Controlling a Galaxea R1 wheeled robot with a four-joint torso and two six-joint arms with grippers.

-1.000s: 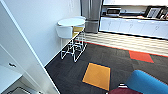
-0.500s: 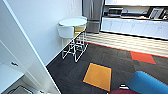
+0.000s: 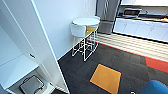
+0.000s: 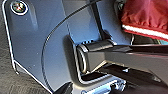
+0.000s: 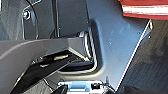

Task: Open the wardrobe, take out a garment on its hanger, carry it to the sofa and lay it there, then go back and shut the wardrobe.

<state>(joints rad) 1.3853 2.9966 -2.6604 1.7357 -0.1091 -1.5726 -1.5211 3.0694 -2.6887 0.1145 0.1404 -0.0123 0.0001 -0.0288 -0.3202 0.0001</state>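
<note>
no text, label, brand, number or sign can be read anywhere. nothing legible is borne by the tall white wardrobe (image 3: 37,50), the round white tabletop (image 3: 85,21), the white kitchen cabinets (image 3: 140,27) or the orange carpet square (image 3: 105,78). no lettering can be made out on the maroon white-striped garment (image 4: 147,15) seen from the wrists.

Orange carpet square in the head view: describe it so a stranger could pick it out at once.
Start at the round white table by the wall, then look down across the dark carpet toward the camera. The orange square lies there alone, the one bright tile amid dark grey ones, apart from the red strip.
</note>
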